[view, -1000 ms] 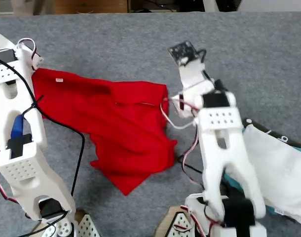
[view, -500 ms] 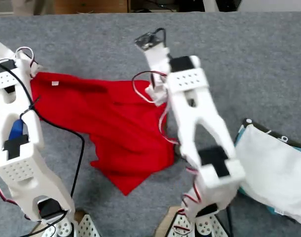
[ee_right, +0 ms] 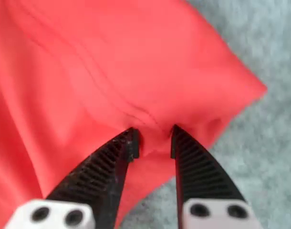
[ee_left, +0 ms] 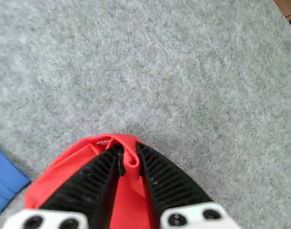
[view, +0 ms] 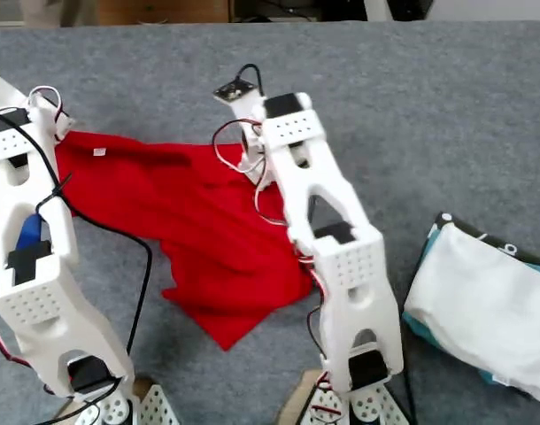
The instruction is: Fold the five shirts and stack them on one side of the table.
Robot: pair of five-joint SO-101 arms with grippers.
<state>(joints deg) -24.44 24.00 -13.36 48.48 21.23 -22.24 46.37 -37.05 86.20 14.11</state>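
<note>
— How is the light over the table (view: pixel 447 97)?
— Bright and even, coming from above. There are no hard shadows, only a soft dark edge under the right arm (view: pixel 341 257) where it crosses the red shirt (view: pixel 208 230).
— Any glare?
— The white cloth (view: pixel 482 310) at the side is nearly washed out (its creases hardly show). In the right wrist view the shirt's folds show as faint shading, and in the left wrist view the table is lit evenly.

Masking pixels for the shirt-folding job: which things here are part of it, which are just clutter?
Job:
red shirt
left gripper and right gripper, only the left clamped on it
folded white shirt

Lying about:
black cable
grey table cover
</note>
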